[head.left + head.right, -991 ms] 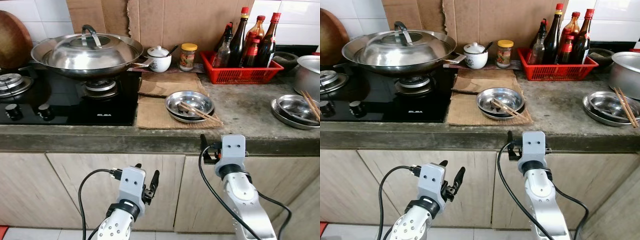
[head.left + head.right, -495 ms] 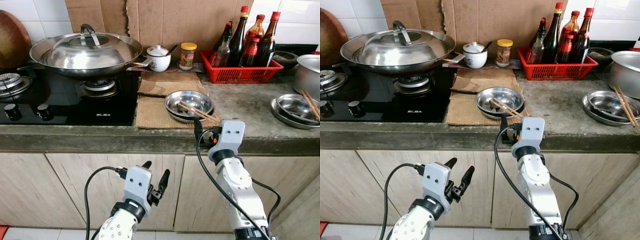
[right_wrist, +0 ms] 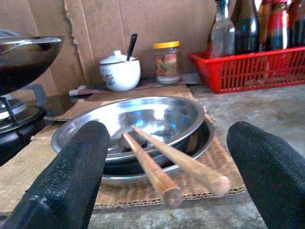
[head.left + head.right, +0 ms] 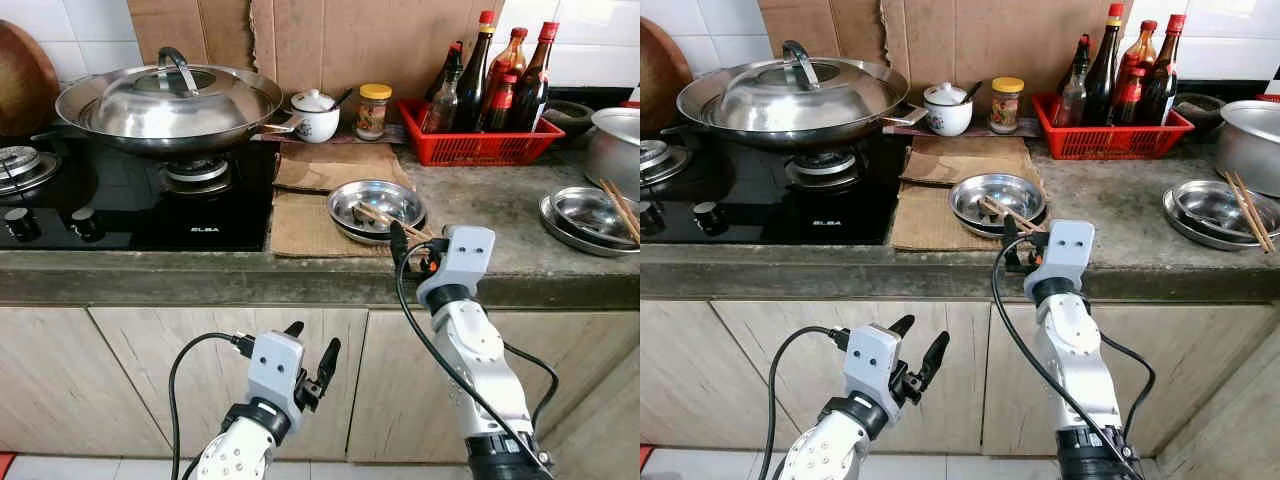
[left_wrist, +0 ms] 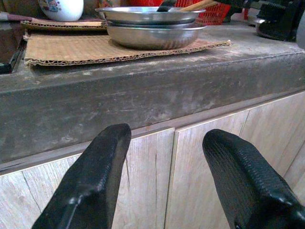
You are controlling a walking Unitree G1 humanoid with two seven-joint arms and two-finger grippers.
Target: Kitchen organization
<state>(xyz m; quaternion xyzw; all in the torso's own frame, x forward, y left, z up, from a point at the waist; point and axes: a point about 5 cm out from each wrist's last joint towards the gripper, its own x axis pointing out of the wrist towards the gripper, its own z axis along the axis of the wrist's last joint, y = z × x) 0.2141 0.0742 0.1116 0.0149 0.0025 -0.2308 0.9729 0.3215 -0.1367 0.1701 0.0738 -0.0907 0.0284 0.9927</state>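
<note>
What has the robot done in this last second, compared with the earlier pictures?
The right gripper has risen from below the counter edge to the chopsticks resting on the steel bowls, fingers open on either side of their ends, nothing grasped yet. The left gripper rose slightly and stays open below the counter. Bowls, chopsticks and wok have not moved.

left hand (image 5: 164, 157) fingers spread | faces counter edge (image 5: 143, 95) | steel bowls (image 5: 152, 28) on cardboard (image 5: 71, 47)

Bright, even light; sharp, mild glare.
</note>
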